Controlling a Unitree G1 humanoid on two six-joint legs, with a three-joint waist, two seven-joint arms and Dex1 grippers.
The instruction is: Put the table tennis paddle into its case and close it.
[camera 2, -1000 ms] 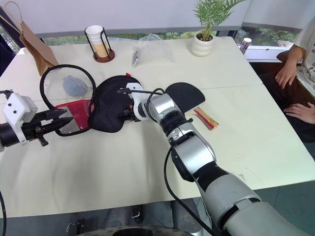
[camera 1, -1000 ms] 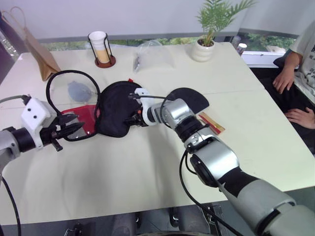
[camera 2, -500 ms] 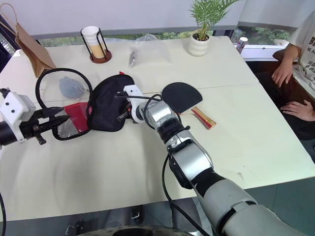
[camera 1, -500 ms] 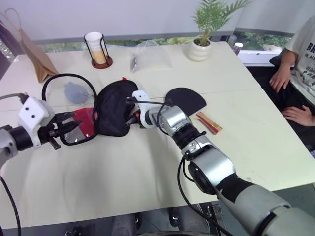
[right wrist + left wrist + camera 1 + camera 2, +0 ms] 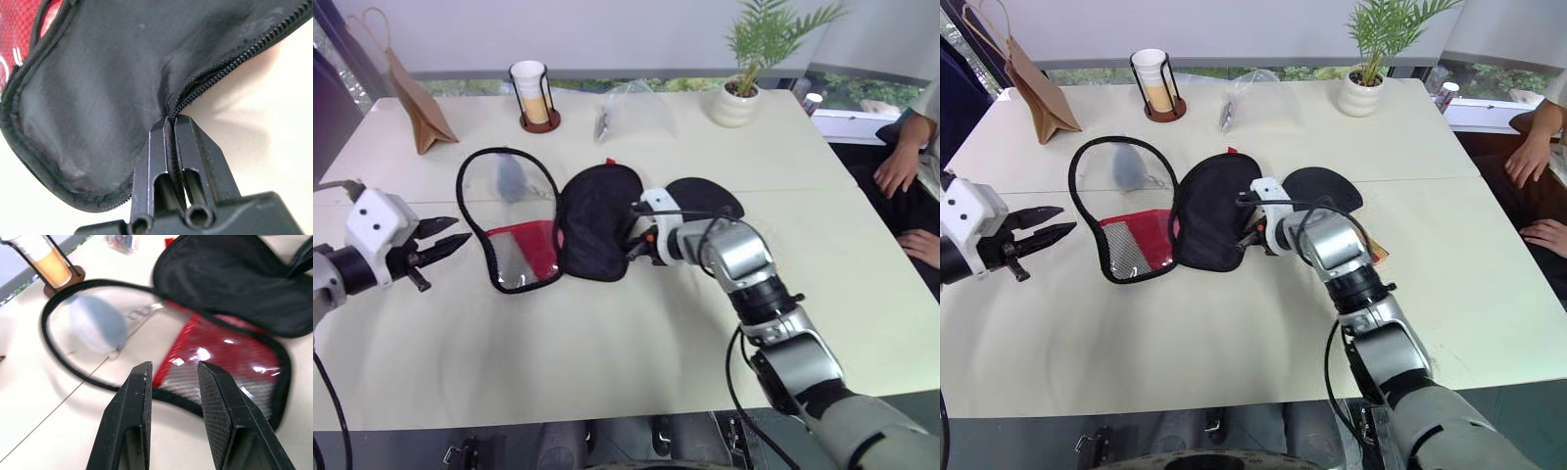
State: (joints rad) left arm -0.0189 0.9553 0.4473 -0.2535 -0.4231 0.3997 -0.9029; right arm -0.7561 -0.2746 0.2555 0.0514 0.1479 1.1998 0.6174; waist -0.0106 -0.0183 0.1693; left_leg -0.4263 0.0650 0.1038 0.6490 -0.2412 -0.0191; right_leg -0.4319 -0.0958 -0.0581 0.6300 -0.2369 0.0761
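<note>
Pinching the case [image 5: 597, 220] edge, right gripper [image 5: 171, 122]; left gripper [image 5: 450, 240] apart

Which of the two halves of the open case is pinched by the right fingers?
The plain black half of the case, pinched at its zip edge by the shut right gripper. The other half, with the clear window and red panel, lies free.

case [image 5: 597, 220]: black fabric, red panel, clear window | paddle [image 5: 705, 196]: black face | table [image 5: 607, 352]: cream
</note>
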